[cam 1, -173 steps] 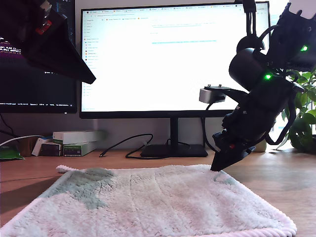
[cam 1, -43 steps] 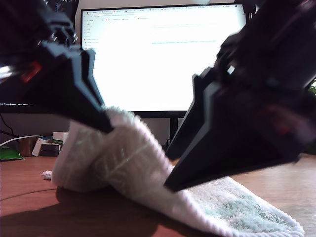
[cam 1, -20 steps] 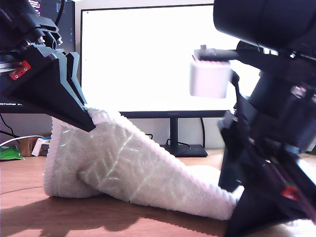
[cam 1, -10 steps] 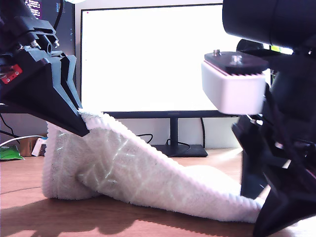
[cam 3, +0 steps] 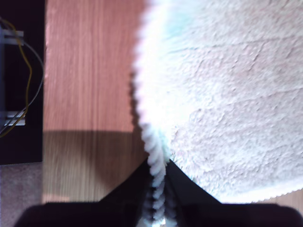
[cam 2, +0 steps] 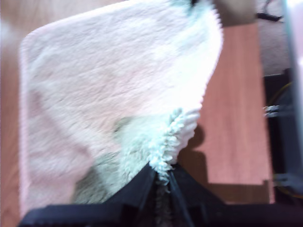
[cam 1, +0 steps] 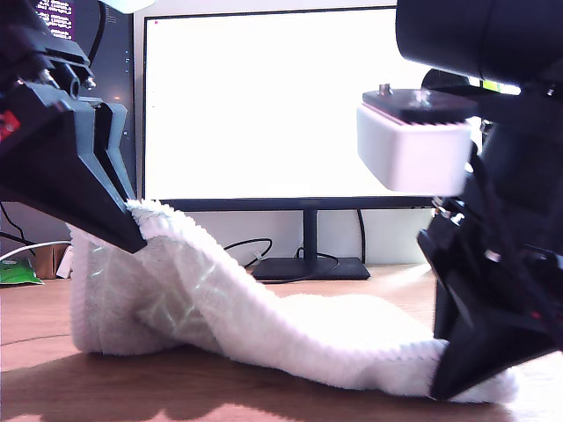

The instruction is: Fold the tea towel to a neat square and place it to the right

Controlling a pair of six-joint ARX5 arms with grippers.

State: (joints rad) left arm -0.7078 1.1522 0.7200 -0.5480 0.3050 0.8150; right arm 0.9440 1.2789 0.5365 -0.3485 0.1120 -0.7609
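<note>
**Exterior view: tea towel strung between both tools, fold not yet made**

Exterior view shows the tea towel [cam 1: 264, 325] slung as a slope. Its high end is at the exterior view's left and its low end runs down to the bench [cam 1: 176, 400] at the exterior view's right.

- My first tool [cam 1: 132, 236] is raised at the exterior view's left. Its jaws are pressed together on the fluffy edge, which stands up between them in the first wrist view. Below it the cloth drops in a loose doubled hang, and the bottom of the loop rests on the bench.
- My second tool [cam 1: 444, 387] is low at the exterior view's right, at or just above the bench. It pinches the ribbed hem [cam 3: 154, 156] in the second wrist view, where bare wood lies beside the hem.
- The towel's long axis runs straight from one tool to the other, across the front of the lit monitor [cam 1: 290, 105].
- The middle span sags onto the bench, and only the end at my first tool is airborne.

Judgement: the fold hinges on the raised edge meeting the low one. The pinned edge lies from my first tool toward the exterior view's right and downward, so my first tool has the travelling to do and my second acts as the anchor. The likely trouble is the slack loop under my first tool bunching instead of lying flat.

No container shows in any view.
</note>
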